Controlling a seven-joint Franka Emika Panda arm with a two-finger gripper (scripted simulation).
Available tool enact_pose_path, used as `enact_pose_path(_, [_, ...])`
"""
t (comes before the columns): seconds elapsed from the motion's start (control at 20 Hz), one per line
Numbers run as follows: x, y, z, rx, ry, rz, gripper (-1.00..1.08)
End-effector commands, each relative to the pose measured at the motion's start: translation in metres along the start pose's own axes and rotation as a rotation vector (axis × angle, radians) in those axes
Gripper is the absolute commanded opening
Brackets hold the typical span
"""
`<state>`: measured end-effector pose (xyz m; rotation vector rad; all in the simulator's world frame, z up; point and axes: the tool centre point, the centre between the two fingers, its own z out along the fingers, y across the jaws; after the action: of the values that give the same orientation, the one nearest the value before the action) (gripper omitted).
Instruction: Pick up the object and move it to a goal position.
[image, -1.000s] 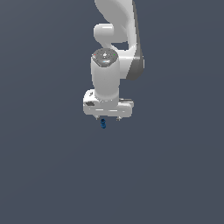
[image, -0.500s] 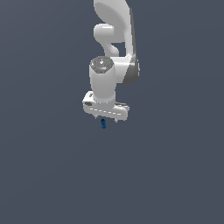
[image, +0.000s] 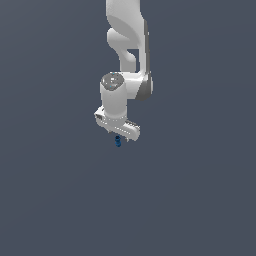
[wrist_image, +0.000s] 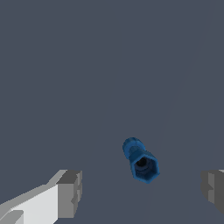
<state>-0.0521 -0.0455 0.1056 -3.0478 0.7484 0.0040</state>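
The object (image: 118, 142) is a tiny bright-blue elongated lump on the dark grey floor, just below the white hand in the exterior view. In the wrist view the object (wrist_image: 141, 160) shows a hexagonal hollow end and lies between the two fingers, touching neither. My gripper (image: 119, 136) hangs straight over it. In the wrist view the gripper (wrist_image: 142, 191) is open, with one grey fingertip (wrist_image: 70, 194) on one side and the other fingertip (wrist_image: 214, 189) far off on the other side.
The plain dark grey floor (image: 60, 200) surrounds the object on all sides. The white arm (image: 127, 45) rises out of the exterior view's top edge.
The hand has come down a little toward the blue object and turned slightly. The object has not moved.
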Motion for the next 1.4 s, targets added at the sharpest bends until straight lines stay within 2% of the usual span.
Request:
enact_pose_path(0.0, [-0.004,0.005,0.006,-0.001,0.002,0.041,1.00])
enact_pose_path(0.55, [-0.008,0.011,0.015,-0.003,0.003,0.080,1.00])
enact_pose_path(1.05, [-0.008,0.012,0.056,-0.003,0.003,0.086,1.00])
enact_pose_path(1.3, [-0.008,0.011,0.063,-0.003,0.003,0.086,1.00])
enact_pose_path(1.35, [-0.008,0.011,0.063,-0.003,0.003,0.086,-1.00])
